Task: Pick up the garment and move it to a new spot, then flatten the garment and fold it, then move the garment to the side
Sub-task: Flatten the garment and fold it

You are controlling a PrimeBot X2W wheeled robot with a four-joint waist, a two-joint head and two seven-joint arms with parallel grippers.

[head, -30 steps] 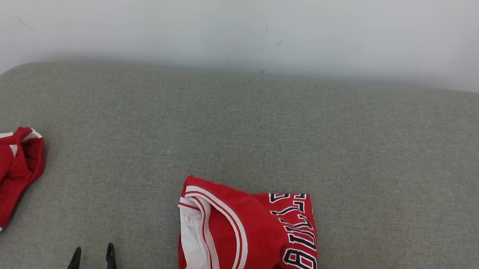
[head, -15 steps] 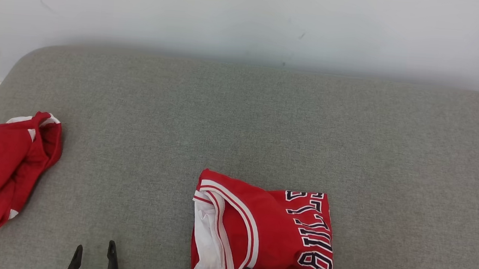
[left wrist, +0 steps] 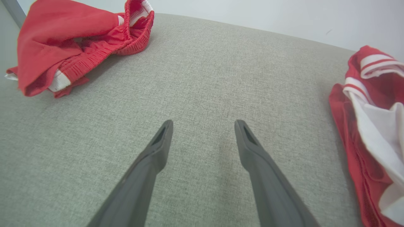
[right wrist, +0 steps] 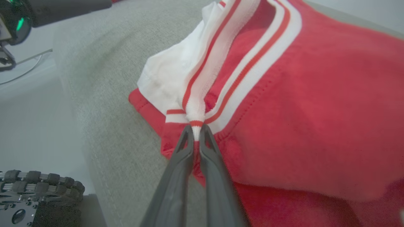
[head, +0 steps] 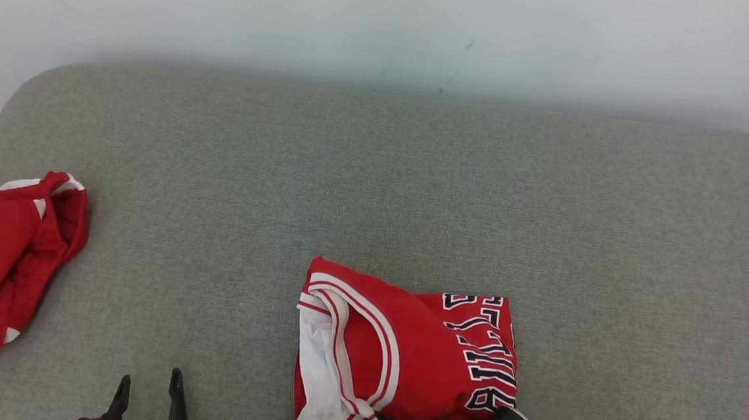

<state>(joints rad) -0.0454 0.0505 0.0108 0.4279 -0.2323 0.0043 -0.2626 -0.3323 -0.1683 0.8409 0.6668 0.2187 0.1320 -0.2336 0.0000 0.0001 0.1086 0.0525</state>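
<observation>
Red jersey, folded, near cushion's front edge

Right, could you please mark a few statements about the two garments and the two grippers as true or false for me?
1. The right gripper has its jaws shut on the striped trim of the jersey. True.
2. The left gripper has its jaws clamped on the red shorts. False: its jaws stand open over the bare grey cushion, apart from the shorts.
3. The jersey lies spread out flat. False: it is bunched up, with white lining showing along its left side.
4. In the head view, the red shorts lie to the left of the jersey, with bare cushion between them. True.
</observation>
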